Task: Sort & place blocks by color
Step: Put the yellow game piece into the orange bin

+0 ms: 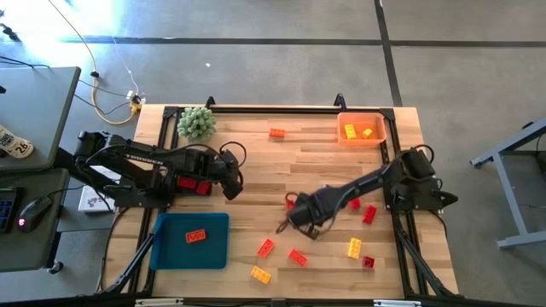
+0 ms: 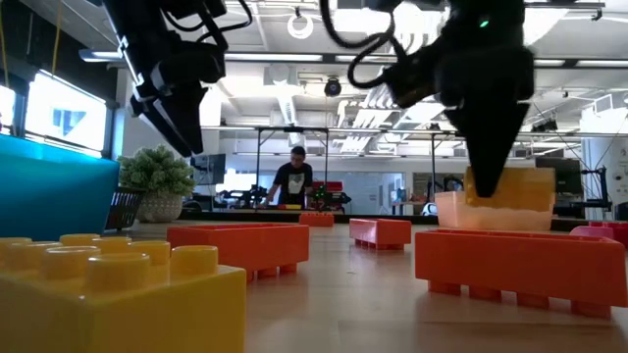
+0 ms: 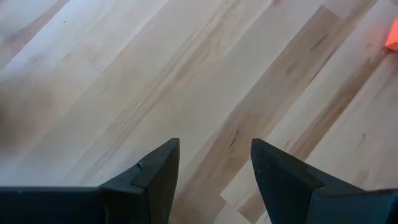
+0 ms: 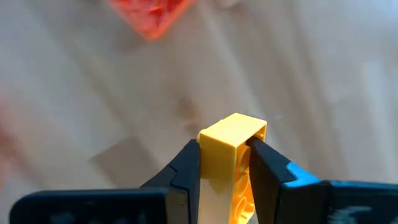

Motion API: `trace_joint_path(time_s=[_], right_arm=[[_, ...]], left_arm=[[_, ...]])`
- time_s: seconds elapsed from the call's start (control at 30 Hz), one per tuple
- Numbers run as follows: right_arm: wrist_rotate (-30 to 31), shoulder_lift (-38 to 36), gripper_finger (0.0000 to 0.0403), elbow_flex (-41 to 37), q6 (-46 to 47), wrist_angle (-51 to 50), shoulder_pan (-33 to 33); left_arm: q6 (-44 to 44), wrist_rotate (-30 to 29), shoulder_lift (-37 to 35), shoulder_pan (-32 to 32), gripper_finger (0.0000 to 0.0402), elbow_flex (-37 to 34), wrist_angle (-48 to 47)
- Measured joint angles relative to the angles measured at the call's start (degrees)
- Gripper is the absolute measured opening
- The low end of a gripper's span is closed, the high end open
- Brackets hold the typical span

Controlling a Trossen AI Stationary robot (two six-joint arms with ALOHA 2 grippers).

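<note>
Right gripper (image 4: 225, 163): a yellow brick (image 4: 232, 149) is pinched between its fingers and held above the bare wooden table (image 1: 256, 162), near centre. Left gripper (image 3: 214, 171): fingers are spread with nothing between them, over bare wood by the blue tray (image 1: 217, 247), where one red brick (image 1: 196, 235) is seen. Two yellow bricks (image 1: 357, 131) are seen in the orange bin (image 1: 381, 128). Red and yellow bricks are scattered along the near edge.
</note>
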Motion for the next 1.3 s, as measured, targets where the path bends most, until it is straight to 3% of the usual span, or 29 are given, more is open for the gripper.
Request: trace_joint_path(time_s=[0.6, 1.07, 1.3], right_arm=[[8.81, -0.04, 0.0076, 0.41, -18.08, -10.98, -18.71], [27.99, -0.1, 0.0076, 16.48, -20.39, -28.07, -31.18], [28.59, -0.42, 0.0076, 19.82, -23.68, -27.99, -39.55]], left_arm=[[5.57, 0.0, 0.0, -4.92, 0.0186, 0.0, 2.88], [22.2, -0.02, 0.0, -4.83, 0.0186, 0.0, 20.3], [29.56, -0.02, 0.0, -3.9, 0.0186, 0.0, 28.23]])
